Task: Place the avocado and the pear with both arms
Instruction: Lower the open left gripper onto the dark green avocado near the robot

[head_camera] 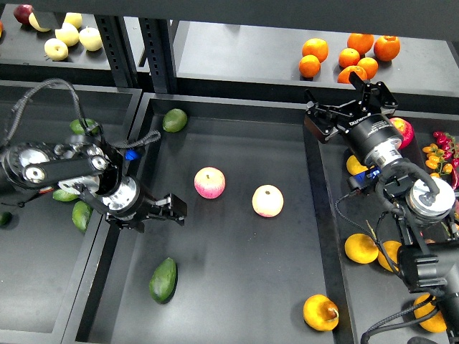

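Note:
The dark green elongated avocado (163, 279) lies at the front left of the middle black tray (237, 287). The lumpy orange-yellow pear (320, 312) lies at the tray's front right, with its brown stem dent showing. My left gripper (169, 209) is open and empty, low over the tray's left side, behind the avocado and apart from it. My right gripper (350, 105) is open wide and empty above the tray's back right corner, far from the pear.
Two pink-red apples (209, 183) (267, 201) lie mid-tray. A lighter, rounder avocado (174, 120) sits at the back left. Several avocados (81, 215) fill the left bin and yellow-orange fruits (360, 248) the right bin. Oranges (349, 57) are on the back shelf.

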{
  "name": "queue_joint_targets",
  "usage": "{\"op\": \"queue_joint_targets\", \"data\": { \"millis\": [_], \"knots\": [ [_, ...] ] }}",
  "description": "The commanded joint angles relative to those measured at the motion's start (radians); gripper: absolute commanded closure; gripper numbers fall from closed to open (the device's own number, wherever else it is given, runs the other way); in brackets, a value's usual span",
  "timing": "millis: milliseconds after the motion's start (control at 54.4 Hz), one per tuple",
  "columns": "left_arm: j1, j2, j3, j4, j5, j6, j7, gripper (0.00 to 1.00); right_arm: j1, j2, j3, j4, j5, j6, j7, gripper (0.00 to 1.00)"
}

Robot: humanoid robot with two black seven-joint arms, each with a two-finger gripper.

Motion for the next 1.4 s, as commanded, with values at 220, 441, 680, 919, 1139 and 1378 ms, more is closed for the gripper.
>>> {"op": "queue_joint_targets", "data": {
  "millis": [220, 441, 680, 919, 1139, 1378],
  "knots": [
    [0.025, -0.098, 0.085, 0.039, 0.035, 0.0, 0.0, 0.0, -0.001, 0.0, 0.001, 0.002, 0.0, 0.001, 0.0, 0.0],
    [0.026, -0.129, 0.1, 0.057, 0.052, 0.0, 0.0, 0.0, -0.001, 0.0, 0.001, 0.002, 0.0, 0.001, 0.0, 0.0],
    [0.04, -0.162, 0.126, 0.091, 0.08, 0.0, 0.0, 0.0, -0.001, 0.0, -0.001, 0.003, 0.002, 0.001, 0.0, 0.0],
    [0.055, -0.201, 0.137, 0.125, 0.081, 0.0, 0.0, 0.0, -0.001, 0.0, 0.001, 0.006, 0.002, 0.001, 0.0, 0.0],
    [0.077, -0.221, 0.144, 0.148, 0.114, 0.0, 0.0, 0.0, -0.001, 0.0, 0.001, 0.008, 0.002, 0.004, -0.001, 0.0],
    [0.092, -0.222, 0.158, 0.166, 0.132, 0.0, 0.0, 0.0, -0.001, 0.0, -0.002, 0.008, 0.003, 0.004, -0.001, 0.0]
  ]
}}
